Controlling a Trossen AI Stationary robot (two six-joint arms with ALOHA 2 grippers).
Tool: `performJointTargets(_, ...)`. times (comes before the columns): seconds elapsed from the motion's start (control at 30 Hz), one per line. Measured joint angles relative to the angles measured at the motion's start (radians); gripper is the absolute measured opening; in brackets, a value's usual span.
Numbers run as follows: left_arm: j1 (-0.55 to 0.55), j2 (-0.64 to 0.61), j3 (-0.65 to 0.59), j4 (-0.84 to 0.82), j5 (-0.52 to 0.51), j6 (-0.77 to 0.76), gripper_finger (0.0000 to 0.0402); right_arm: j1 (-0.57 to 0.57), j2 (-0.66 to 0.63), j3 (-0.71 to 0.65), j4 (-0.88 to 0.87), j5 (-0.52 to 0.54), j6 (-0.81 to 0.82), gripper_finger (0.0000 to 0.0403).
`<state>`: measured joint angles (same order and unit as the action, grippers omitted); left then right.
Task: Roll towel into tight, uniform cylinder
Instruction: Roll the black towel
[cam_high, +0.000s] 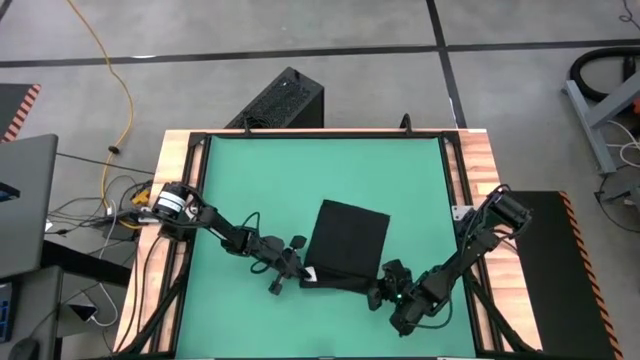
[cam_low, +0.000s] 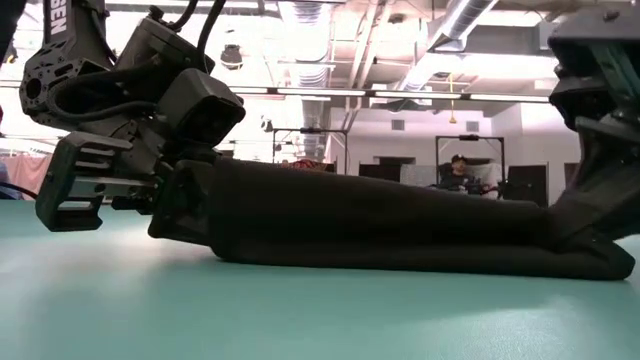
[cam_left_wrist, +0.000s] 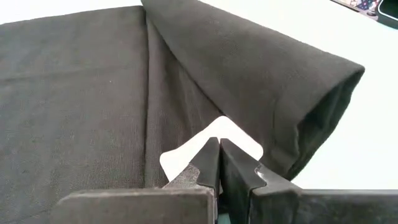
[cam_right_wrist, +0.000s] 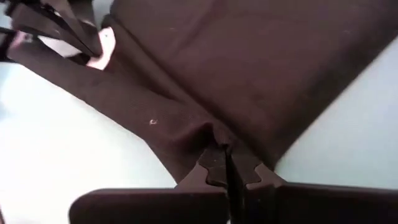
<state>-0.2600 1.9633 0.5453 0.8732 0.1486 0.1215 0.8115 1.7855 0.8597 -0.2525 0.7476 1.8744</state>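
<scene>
Black towel (cam_high: 345, 243) flat on the green mat (cam_high: 250, 180), a bit toward the near side of the middle. Near edge folded over into a low, thick roll, seen side-on in the low view as a long dark hump (cam_low: 380, 225).

Left gripper (cam_high: 298, 268) right at the near left corner of the towel, fingers (cam_left_wrist: 208, 163) pressed together on the small white tag (cam_left_wrist: 233, 134) and the cloth there. Right gripper (cam_high: 384, 287) at the near right corner, fingers (cam_right_wrist: 214, 163) squeezed tight on a bunched bit of the rolled edge. One gripper at each end of the roll, towel stretched between.

Hard to see: how many turns in the roll, since black cloth hides its own folds. Far end of the roll in the low view in plain view under the right arm. Tag too plain to read. Letters "SEN" (cam_low: 62, 28) on the left arm in the low view, rest cut off. Black ribbed box (cam_high: 282, 100) past the far edge of the table (cam_high: 478, 160).
</scene>
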Motion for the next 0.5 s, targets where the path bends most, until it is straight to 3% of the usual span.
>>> performJointTargets(0.23,-0.002,-0.028,-0.004,-0.018,0.001,-0.053,0.0,-0.026,-0.003,0.002,-0.015,-0.1,-0.024,0.0005)
performJointTargets(0.5,-0.023,-0.297,-0.008,-0.318,-0.062,-0.108,0.0,-0.042,-0.003,0.002,-0.012,-0.126,-0.05,0.0005)
